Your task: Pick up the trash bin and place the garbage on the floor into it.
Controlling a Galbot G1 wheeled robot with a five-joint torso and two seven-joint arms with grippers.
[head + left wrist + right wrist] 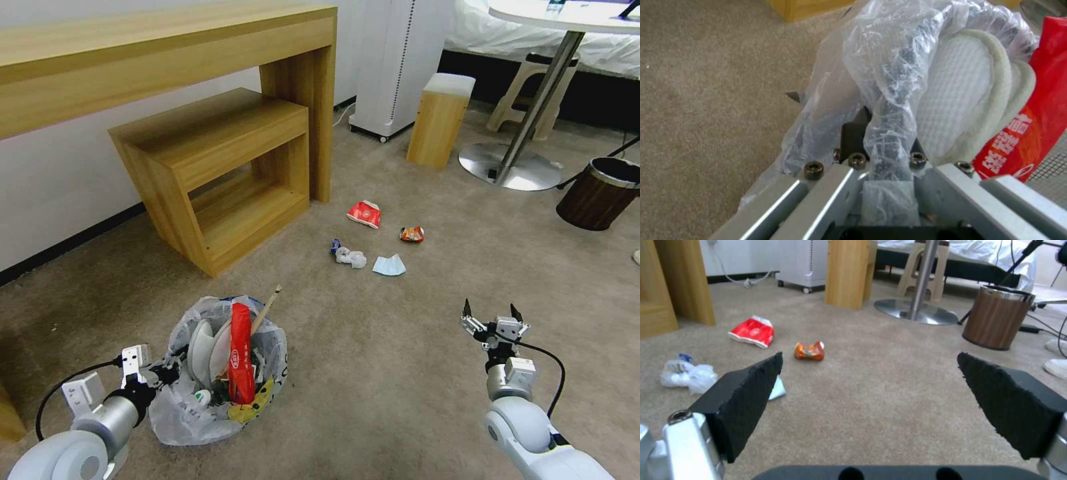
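Nearest me on my left, my left gripper is clamped tight on the rim of the trash bin, its jaws pinching a fold of the crinkly clear liner bag against the dark wall beneath. The bin sits low at the near left, above or on the beige carpet floor; I cannot tell whether it is lifted. I judge it light but awkward: the plastic is slick and soft, so a grip on bag alone could slip, and the stiff rim under it is the sound place to hold. Inside stand two white slippers, soft and quilted, a tall red wrapper with white Chinese characters I cannot read and a small oval logo, and a wooden stick poking out at the far side. A yellow patch shows on the bag's front. At the near right, my right gripper hovers above the bare carpet, its jaws spread wide and holding nothing. Farther off, mid-floor, lies the remaining garbage: a pale blue mask, a crumpled white plastic bag just left of it, then a crushed orange can and a red and white packet with print too small to read. All look light and, but for the stiff can, limp, best pinched at a raised crease. Far right stands a brown wood-grain bin.
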